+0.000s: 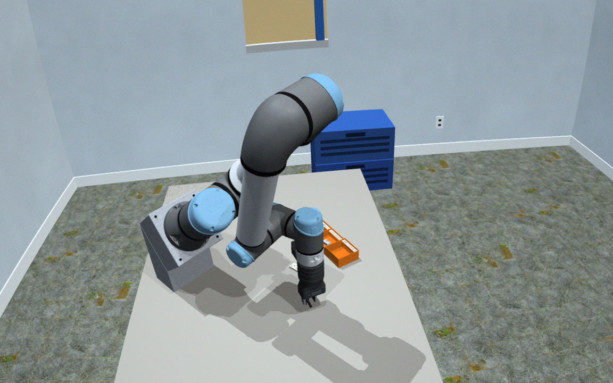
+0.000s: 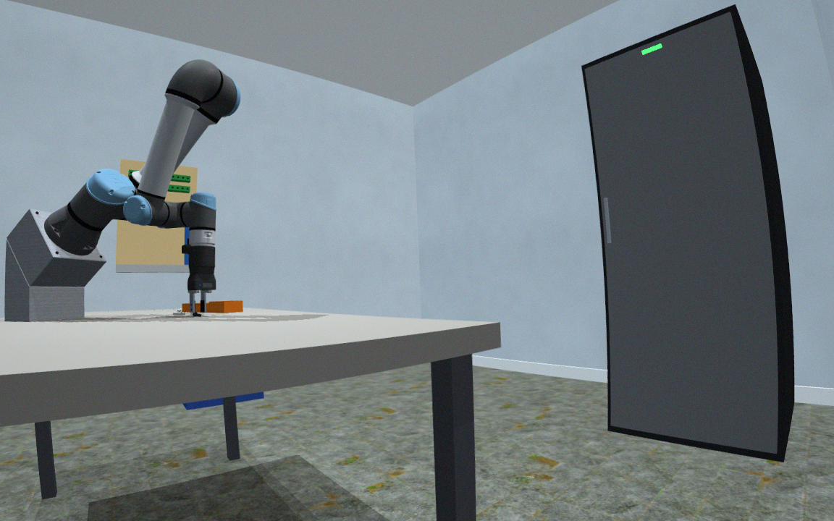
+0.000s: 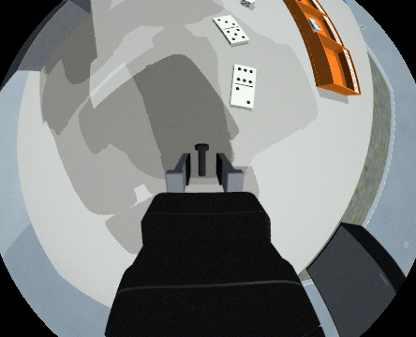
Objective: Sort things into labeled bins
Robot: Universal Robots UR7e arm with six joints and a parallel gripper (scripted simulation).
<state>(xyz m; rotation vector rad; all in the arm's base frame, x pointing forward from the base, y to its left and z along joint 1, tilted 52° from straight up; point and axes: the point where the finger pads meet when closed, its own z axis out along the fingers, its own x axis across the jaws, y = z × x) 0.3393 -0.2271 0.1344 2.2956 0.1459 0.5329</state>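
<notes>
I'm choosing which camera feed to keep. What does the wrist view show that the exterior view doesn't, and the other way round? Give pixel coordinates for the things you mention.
Only wrist: dotted faces of the nearer domino point(image 3: 243, 95) and farther domino point(image 1: 293, 266) point(image 3: 228, 35), plus the insides of the orange bins point(image 1: 347, 257) point(image 2: 225, 306) point(image 3: 311, 56).
Only exterior: the arm's elbow point(image 1: 275, 118) point(image 2: 190, 80), the tan wall board point(image 1: 280, 23) point(image 2: 148, 249) and table legs point(image 2: 454, 440).
Both: the tool point(image 1: 309, 300) point(image 2: 197, 310) point(image 3: 203, 163), the bins' outer walls and the dark cabinet point(image 2: 679, 233) point(image 3: 346, 271).
</notes>
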